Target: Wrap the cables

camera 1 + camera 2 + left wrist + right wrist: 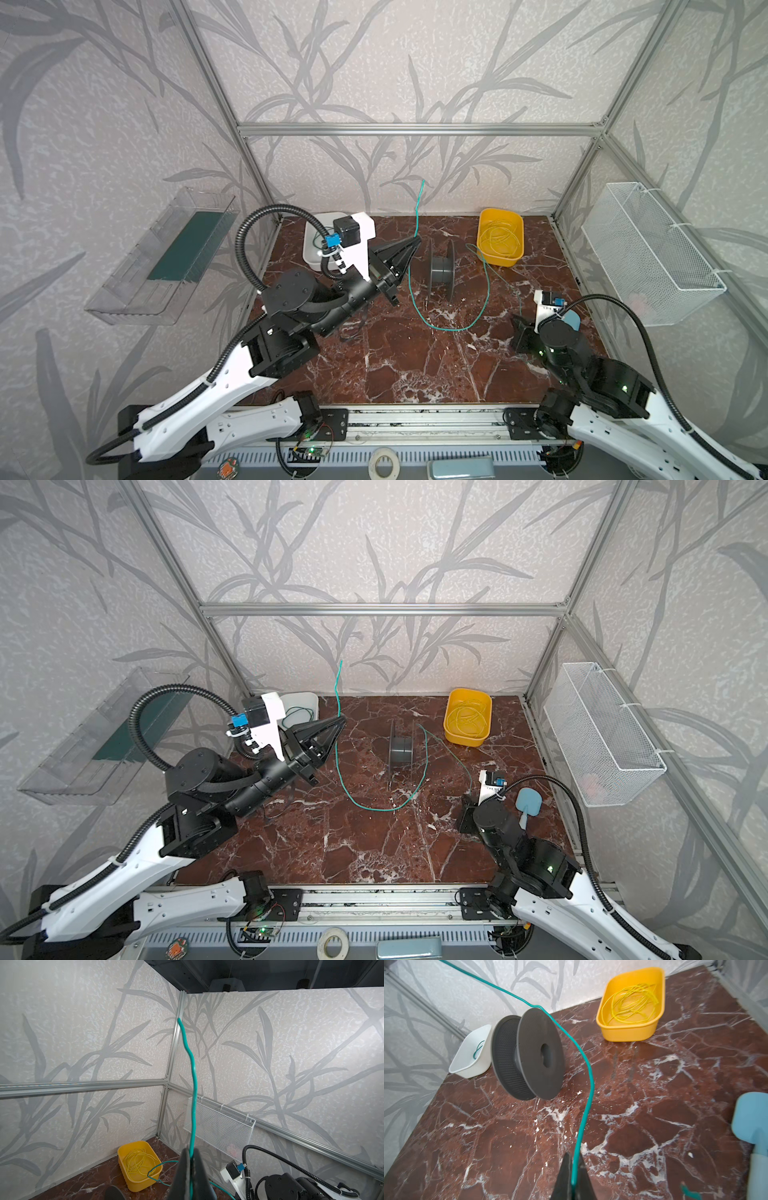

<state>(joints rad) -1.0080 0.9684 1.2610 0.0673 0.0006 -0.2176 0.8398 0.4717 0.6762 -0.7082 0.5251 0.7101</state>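
Observation:
One thin green cable (410, 282) (337, 762) hangs in a slack loop between both grippers, in the air above the marble table in front of a dark grey reel (441, 270) (401, 750) (529, 1055) that stands on its edge. My left gripper (417, 240) (343, 720) (191, 1150) is raised left of the reel and shut on the cable (194, 1084), whose free end sticks up past the jaws. My right gripper (518, 320) (467, 802) (574, 1156) is low at the right, shut on the other part of the cable (589, 1076).
A yellow tub (498, 261) (463, 739) (141, 1185) (627, 1032) holding yellow wire sits back right. A white tub (299, 700) (475, 1064) with a green wire (478, 1049) sits back left. A light blue tool (572, 320) (749, 1118) lies by the right arm. A mesh basket (652, 253) hangs on the right wall.

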